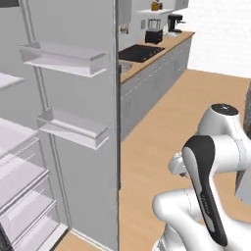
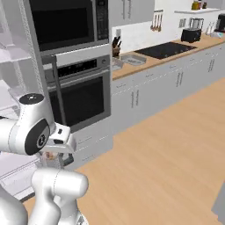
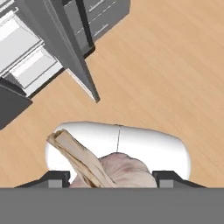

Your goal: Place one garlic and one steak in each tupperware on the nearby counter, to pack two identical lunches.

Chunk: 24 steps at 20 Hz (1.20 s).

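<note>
The garlic (image 3: 118, 170), a pinkish off-white bulb with a papery stem running up toward ten o'clock, sits at six o'clock in the hand view, clasped between the two dark tips of the gripper (image 3: 113, 178), one tip on either side. The robot's own white arm lies beneath it, with bare wooden floor around, and the open fridge door (image 1: 81, 122) stands off at about ten o'clock. In the right base view the counter (image 2: 176, 55) runs well apart toward two o'clock, so the carry probably heads that way.
</note>
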Tool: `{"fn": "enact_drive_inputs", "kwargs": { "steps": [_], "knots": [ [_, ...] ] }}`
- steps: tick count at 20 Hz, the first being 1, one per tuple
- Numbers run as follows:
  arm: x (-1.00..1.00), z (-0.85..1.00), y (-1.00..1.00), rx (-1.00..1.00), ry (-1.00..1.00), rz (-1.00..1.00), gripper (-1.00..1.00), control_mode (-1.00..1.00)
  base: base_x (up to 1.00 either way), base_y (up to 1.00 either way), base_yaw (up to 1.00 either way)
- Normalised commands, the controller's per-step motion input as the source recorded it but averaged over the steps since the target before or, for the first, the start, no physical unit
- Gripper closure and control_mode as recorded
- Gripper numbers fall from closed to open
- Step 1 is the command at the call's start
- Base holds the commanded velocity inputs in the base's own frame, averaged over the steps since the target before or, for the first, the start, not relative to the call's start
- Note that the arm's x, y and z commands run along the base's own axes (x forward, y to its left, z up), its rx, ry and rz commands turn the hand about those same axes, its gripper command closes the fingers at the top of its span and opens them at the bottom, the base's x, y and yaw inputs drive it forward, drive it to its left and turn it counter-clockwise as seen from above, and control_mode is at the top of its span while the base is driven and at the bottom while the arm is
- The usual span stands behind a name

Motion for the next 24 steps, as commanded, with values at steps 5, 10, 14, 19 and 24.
{"fn": "enact_drive_inputs", "kwargs": {
  "steps": [5,10,14,19,24],
  "knots": [
    [0.0,0.0,0.0,0.0,0.0,0.0,1.0,1.0,0.81,0.24,-0.55],
    [0.0,0.0,0.0,0.0,0.0,0.0,1.0,1.0,1.0,-0.23,-0.01],
    [0.0,0.0,0.0,0.0,0.0,0.0,1.0,1.0,0.39,-0.88,0.25],
    [0.0,0.0,0.0,0.0,0.0,0.0,1.0,1.0,0.9,-0.94,0.35],
    [0.0,0.0,0.0,0.0,0.0,0.0,1.0,1.0,1.0,-0.55,0.24]
  ]
}}
